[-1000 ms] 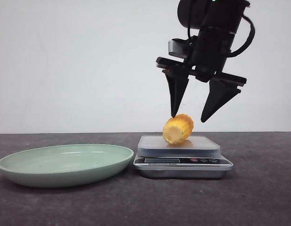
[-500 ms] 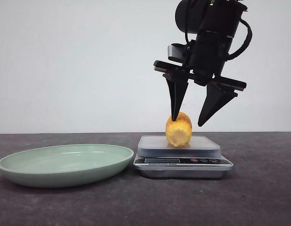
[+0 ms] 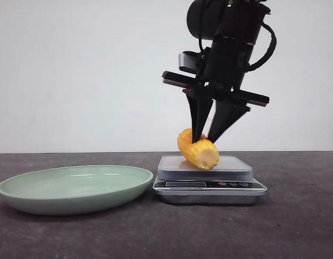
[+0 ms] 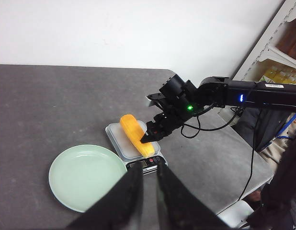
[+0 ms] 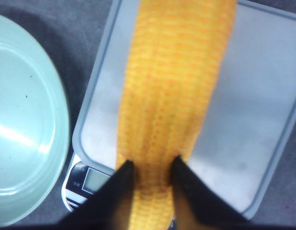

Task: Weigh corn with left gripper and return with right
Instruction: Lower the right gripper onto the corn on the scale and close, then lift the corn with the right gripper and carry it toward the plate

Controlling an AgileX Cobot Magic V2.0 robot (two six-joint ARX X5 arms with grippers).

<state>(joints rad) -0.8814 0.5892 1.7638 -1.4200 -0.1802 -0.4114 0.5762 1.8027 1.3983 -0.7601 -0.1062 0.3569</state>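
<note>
Nearest the front cam sat the green plate (image 3: pixel 75 189), w/ the scale (image 3: pixel 209 183) just beside it on the dark table (image 3: pixel 296 226). The corn (image 3: pixel 198 149) lay on the scale platform, tilted, pale cut end toward the cam and lower, other end raised toward the plate side.

Right gripper (image 3: pixel 205 135) was clenched on the corn: both fingers pinched the cob near its cut end, per right wrist view, where kernel rows ran away from the fingers (image 5: pixel 120 184) across the platform (image 5: pixel 263 96). Grip looked off-centre, close to one end, so the cob could pivot or slip once lifted.

Judged step: pickup off the scale for the return. To do it well: lift straight up first, slowly, so the long free end clears the platform w/o dragging or nudging the scale; keep squeeze firm since kernels are rounded and likely slick; then carry toward the plate, low and level, and set down inside the rim, not on it.

Left gripper (image 4: pixel 147 191) was pulled well back from the scale, holding nothing; fingers stood nearly together w/ a thin gap, so released or fully closed: cannot tell.

Writing: scale had a small display (image 5: pixel 94 179) and buttons, none readable. No brand or label legible anywhere; shelf items far back in left wrist view too small to read.
</note>
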